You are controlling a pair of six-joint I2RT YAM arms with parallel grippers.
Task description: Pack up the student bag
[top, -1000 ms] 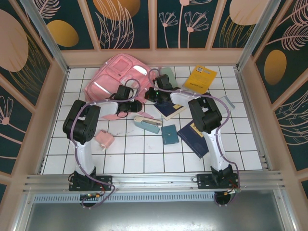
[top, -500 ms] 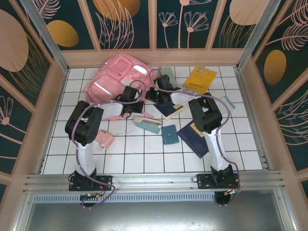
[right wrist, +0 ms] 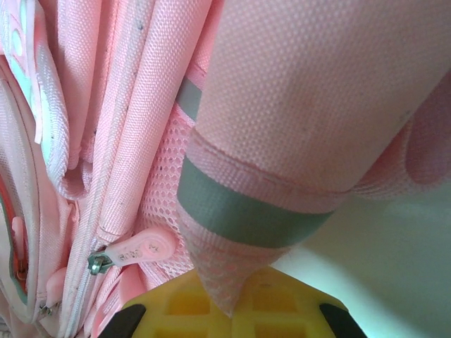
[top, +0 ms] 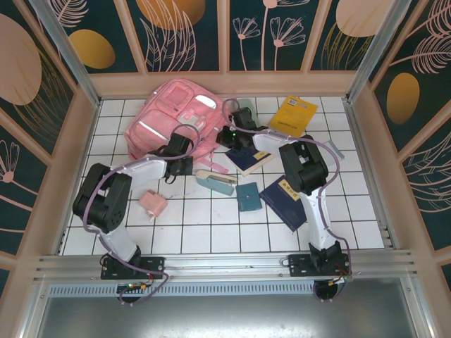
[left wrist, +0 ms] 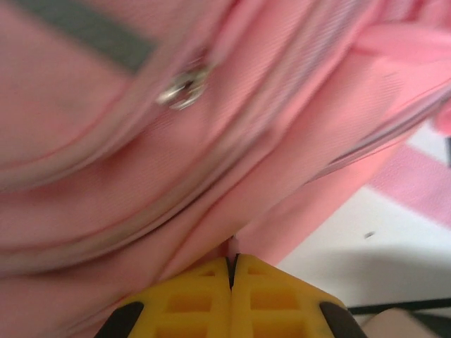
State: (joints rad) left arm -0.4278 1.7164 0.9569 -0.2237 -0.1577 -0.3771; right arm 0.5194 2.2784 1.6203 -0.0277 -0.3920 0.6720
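Observation:
The student bag (top: 169, 113), big and soft pink, lies at the back left of the tiled table. My left gripper (top: 184, 143) is at its near edge. In the left wrist view the yellow fingers (left wrist: 197, 296) are shut, with a small sliver of the bag's pink fabric (left wrist: 232, 246) pinched at their tips. A metal zip pull (left wrist: 184, 88) shows above. My right gripper (top: 227, 134) is at the bag's right side. It (right wrist: 229, 296) is shut on a pink mesh strap end (right wrist: 232, 267) with a grey band. A pink zip tab (right wrist: 137, 250) hangs to its left.
Right of the bag lie a yellow book (top: 294, 115), a navy book (top: 248, 158), a navy notebook (top: 285, 201), a teal wallet (top: 247, 196) and a pencil case (top: 215, 182). A small pink pouch (top: 153, 204) sits near the left arm. Wooden walls (top: 225, 84) ring the table.
The left gripper closed on the bag's near edge. The left arm's elbow swung out to the left. The right gripper has stayed shut on the strap.

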